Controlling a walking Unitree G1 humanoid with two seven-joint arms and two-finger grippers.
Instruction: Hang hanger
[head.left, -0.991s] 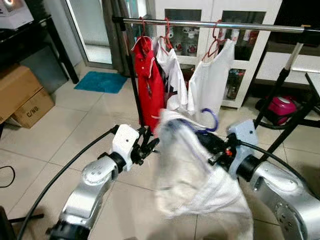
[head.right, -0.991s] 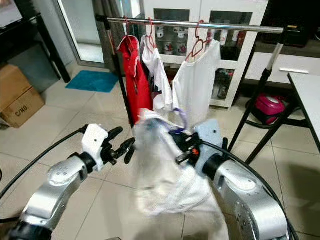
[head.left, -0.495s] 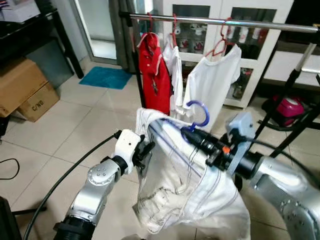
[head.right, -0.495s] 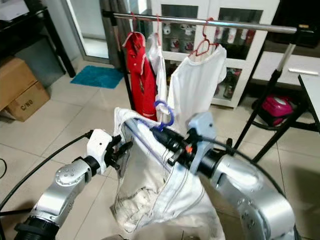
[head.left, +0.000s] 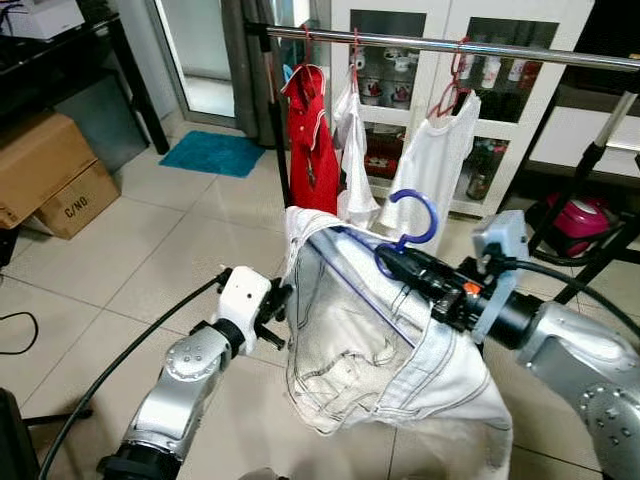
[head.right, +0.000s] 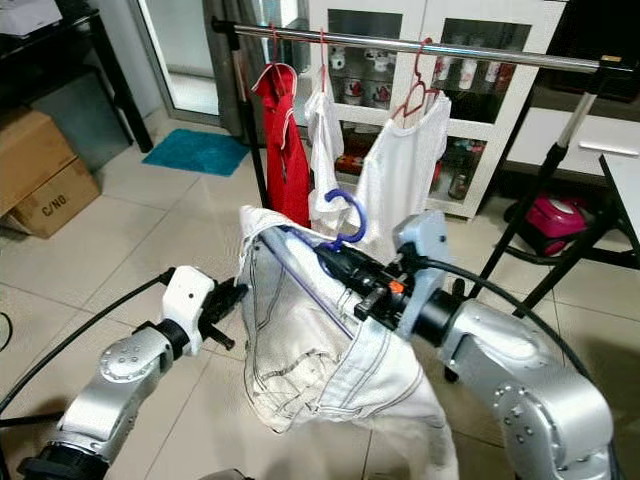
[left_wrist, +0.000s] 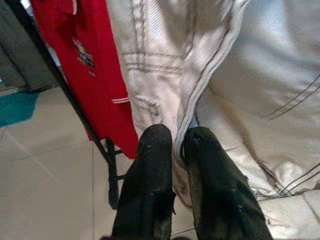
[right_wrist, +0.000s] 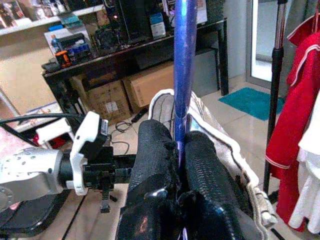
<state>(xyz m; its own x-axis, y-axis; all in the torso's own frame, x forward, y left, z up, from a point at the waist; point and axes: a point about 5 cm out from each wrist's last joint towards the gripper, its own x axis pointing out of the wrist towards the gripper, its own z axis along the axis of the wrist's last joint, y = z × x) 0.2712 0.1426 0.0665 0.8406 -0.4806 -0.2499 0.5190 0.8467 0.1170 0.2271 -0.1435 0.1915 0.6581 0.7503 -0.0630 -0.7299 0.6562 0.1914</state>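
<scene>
- brown cardboard boxes (head.left: 45, 180) sit on the tiled floor at the far left, beside a teal mat (head.left: 211, 155); neither is part of the job.
- the left claw (left_wrist: 179, 150) has its two black fingers pressed together on a seam of the white jeans (head.left: 375, 350), pinching the cloth at the garment's left edge.
- the jeans are draped over a blue hanger (head.left: 408, 222), with its hook standing up above the cloth and well below the rail.
- the right claw (right_wrist: 175, 145) is pinching the hanger's blue shaft between its fingers, carrying hanger and jeans in the air in front of the rack.
- behind, the metal rail (head.left: 520, 50) already carries a red shirt (head.left: 311, 150) and two white tops (head.left: 432, 165), each on its own hanger; a bare stretch of rail lies to the right of them.
- judged from this, the pick-up is done and the hanging is not: the hook is not yet on the rail, so the lift, the hooking over and the letting go all seem to remain.
</scene>
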